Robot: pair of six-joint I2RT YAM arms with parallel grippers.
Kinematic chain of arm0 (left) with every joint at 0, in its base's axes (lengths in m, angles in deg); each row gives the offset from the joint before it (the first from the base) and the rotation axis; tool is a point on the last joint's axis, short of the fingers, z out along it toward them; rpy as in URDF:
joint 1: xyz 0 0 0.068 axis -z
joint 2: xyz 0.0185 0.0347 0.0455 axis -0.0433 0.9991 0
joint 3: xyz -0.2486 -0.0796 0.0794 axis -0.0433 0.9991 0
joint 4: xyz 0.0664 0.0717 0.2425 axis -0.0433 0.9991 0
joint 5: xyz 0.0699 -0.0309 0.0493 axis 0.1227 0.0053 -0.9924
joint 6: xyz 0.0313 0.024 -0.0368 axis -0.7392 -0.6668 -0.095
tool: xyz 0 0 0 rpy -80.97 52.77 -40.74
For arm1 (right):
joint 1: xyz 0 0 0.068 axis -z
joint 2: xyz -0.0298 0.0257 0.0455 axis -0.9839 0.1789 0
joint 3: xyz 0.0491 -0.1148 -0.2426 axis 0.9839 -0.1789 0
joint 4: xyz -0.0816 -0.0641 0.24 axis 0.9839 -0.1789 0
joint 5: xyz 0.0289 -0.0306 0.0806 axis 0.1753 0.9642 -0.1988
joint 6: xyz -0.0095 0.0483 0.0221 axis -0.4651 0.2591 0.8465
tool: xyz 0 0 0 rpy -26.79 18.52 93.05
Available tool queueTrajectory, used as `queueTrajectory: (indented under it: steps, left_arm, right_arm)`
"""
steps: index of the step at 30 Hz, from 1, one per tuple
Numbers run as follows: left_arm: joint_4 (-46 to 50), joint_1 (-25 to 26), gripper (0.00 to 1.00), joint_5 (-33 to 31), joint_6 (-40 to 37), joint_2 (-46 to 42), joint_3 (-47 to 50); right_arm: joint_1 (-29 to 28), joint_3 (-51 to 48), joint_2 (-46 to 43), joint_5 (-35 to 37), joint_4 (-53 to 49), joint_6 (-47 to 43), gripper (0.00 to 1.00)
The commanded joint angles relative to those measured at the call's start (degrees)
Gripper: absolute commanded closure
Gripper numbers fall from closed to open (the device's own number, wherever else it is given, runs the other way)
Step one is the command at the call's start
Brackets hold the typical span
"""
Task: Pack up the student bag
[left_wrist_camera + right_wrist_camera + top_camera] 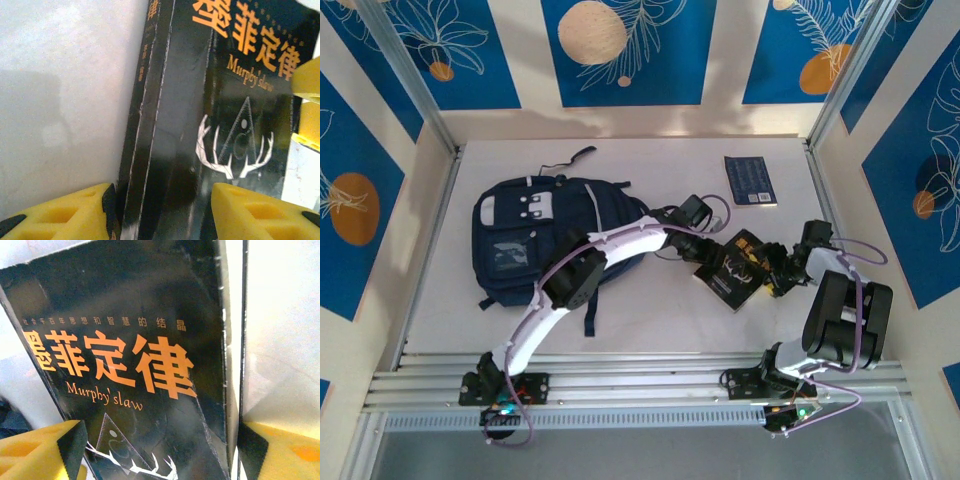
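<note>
The student bag (535,240), navy with pale grey patches, lies flat at the table's left. Right of it lies a black book (735,268) with orange characters and a white antler drawing. My left gripper (705,250) reaches over the bag to the book's left side. In the left wrist view it (162,192) is part open over the book (200,100), one pad against the spine's outer edge, the other finger on the cover. My right gripper (775,278) is at the book's right corner. In the right wrist view it (157,427) stands open, wide around the book (140,340).
A second, blue book (750,180) lies flat at the back right of the white table (650,320). Metal rails run along the near edge, and patterned walls close in the other three sides.
</note>
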Motion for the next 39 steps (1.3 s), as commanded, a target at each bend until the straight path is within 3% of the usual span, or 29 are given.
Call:
queueTrajectory:
  steps: [1, 15, 20, 29, 35, 39]
  left_arm:
    - [1.63, 2.31, 0.47, 4.20, 0.60, 2.36, -1.23]
    - [3.64, 2.75, 0.48, 2.97, -0.28, 3.12, -1.21]
    - [4.10, 2.70, 0.49, 2.98, -0.61, 2.73, -1.23]
    - [4.58, 1.36, 0.49, 3.17, -0.38, 0.25, -0.51]
    - [1.74, -4.26, 0.48, 3.06, 0.60, -10.60, 8.40]
    - [1.87, -8.09, 0.45, 2.86, -0.17, -18.22, 13.68]
  right_arm:
    - [-3.86, -1.47, -2.18, -8.32, 4.29, -0.21, 0.22]
    - [-4.84, -2.73, -9.22, -10.51, 3.64, 1.91, 0.28]
    - [-4.75, -3.80, -9.24, -11.04, 5.53, 2.76, 0.44]
    - [-4.66, -2.81, -8.64, -7.82, 1.44, -0.54, 0.95]
    - [-5.15, -1.10, -13.00, -6.56, -1.05, -2.11, 1.00]
    - [-6.49, -1.34, -15.24, -12.27, 2.63, -0.44, 1.00]
